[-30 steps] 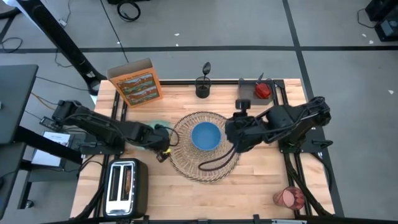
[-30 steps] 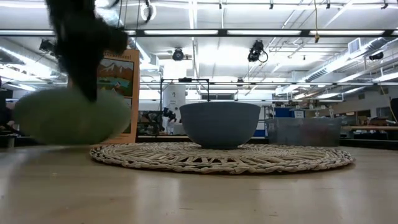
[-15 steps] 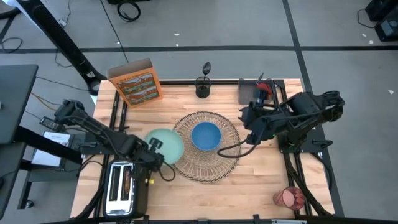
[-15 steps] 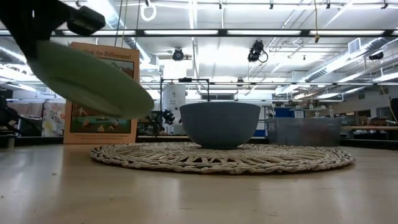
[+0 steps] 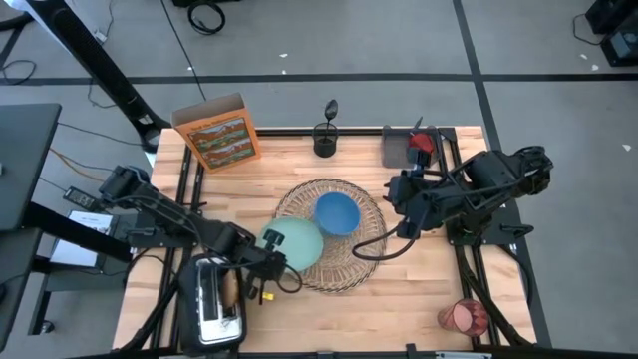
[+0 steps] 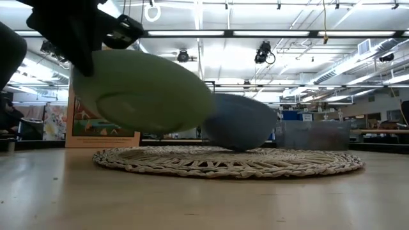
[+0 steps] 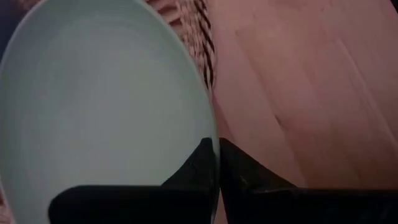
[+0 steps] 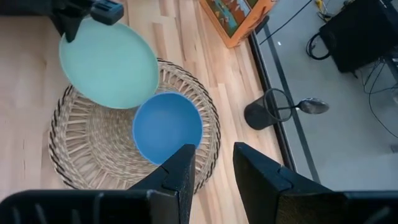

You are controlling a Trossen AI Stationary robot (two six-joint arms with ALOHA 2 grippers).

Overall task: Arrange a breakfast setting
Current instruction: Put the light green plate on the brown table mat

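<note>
High view: the left gripper (image 5: 267,261) is clenched on the rim of the pale teal plate (image 5: 296,244). The plate hangs over the mat's edge nearest the toaster (image 5: 214,307), w/ its far rim right at the blue bowl (image 5: 338,212). The bowl sits on the round wicker mat (image 5: 329,235), off-centre toward the table's back edge. The right gripper (image 5: 402,206) is up beside the mat on the right side, fingers a bit apart, grasping nothing. Cereal box (image 5: 218,133) stands at the back left corner. Spoon (image 5: 330,112) sticks up from a dark holder at the back edge. Apple (image 5: 423,144) sits in the grey tray (image 5: 397,146) at the back right. Red cup (image 5: 463,317) lies at the front right corner.

Low view: the plate (image 6: 144,91) is in the air, tilted, not on the mat (image 6: 230,161) yet. The bowl (image 6: 239,121) looks tipped, pushed by the plate's rim I think.

Left wrist view: two dark fingers (image 7: 202,169) pinch the plate's (image 7: 99,106) edge tight.

Right wrist view: fingers (image 8: 180,175) stand apart, empty, above the bowl (image 8: 166,126) and mat (image 8: 93,146).

Step now, I think: getting the plate onto the mat. Next: the bowl is in the way, so prob. let go of the plate at the mat's left side, w/ the bowl still on the mat beside it.
</note>
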